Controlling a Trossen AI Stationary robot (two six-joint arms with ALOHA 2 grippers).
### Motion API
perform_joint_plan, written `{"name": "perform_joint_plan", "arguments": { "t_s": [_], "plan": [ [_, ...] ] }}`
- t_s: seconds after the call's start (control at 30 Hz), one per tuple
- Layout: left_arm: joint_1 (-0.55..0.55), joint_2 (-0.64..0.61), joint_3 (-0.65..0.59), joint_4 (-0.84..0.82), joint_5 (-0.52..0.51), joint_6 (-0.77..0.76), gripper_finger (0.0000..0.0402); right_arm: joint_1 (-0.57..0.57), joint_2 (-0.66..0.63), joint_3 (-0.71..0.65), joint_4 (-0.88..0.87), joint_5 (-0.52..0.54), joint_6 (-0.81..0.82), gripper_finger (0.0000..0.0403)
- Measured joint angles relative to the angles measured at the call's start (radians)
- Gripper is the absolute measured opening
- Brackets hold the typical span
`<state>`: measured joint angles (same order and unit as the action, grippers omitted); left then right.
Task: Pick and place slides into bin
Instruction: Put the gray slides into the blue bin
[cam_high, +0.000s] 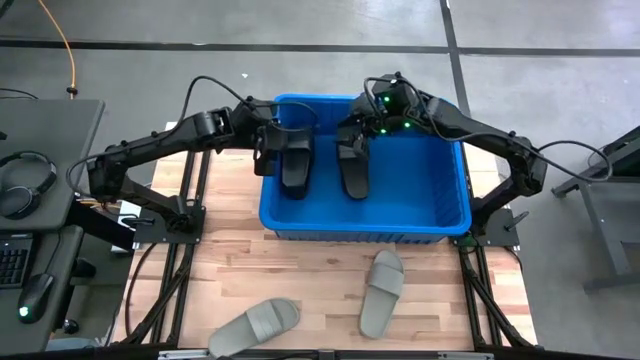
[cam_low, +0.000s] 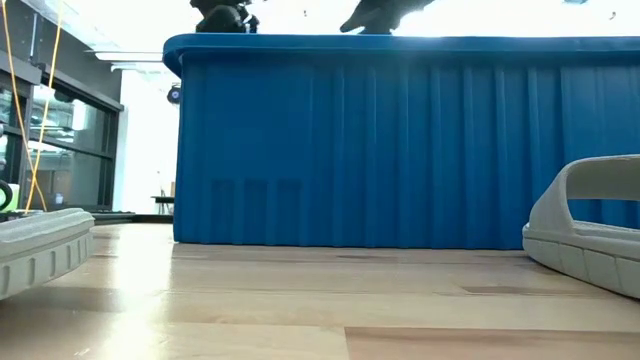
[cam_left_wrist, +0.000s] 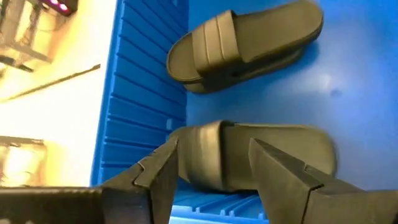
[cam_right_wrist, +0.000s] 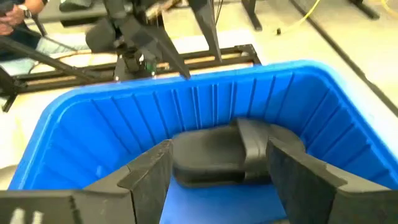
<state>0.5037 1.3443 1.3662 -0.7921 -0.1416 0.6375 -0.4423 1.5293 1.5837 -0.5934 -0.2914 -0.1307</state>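
High view: we are counting two black slides in the bin, two grey slides on the counter; left gripper and right gripper are hovering open, grasping nothing.

A grey concrete floor with dark lines is surrounding the wooden table. A grey desk is standing beside it, carrying headphones. Bright daylight is coming through big windows, and an orange cable is hanging down from above.
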Motion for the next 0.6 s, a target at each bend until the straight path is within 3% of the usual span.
{"name": "perform_joint_plan", "arguments": {
  "t_s": [0.17, 0.3, 0.47, 0.6],
  "plan": [
    [0.000, 0.000, 0.071, -0.035, 0.058, -0.155, 0.0180, 0.000, -0.035, 0.000, -0.040, -0.001, 0.039, 0.0248],
    [0.000, 0.000, 0.155, -0.035, 0.157, -0.362, 0.0166, 0.000, -0.074, 0.000, -0.060, -0.006, 0.097, 0.0248],
    [-0.011, 0.000, 0.262, -0.161, 0.321, -0.570, 0.0122, 0.042, -0.131, 0.000, -0.140, -0.034, 0.159, 0.0248],
    [-0.079, -0.003, 0.322, -0.283, 0.383, -0.665, 0.0077, 0.133, -0.163, 0.000, -0.181, -0.034, 0.205, 0.0248]
  ]
}}
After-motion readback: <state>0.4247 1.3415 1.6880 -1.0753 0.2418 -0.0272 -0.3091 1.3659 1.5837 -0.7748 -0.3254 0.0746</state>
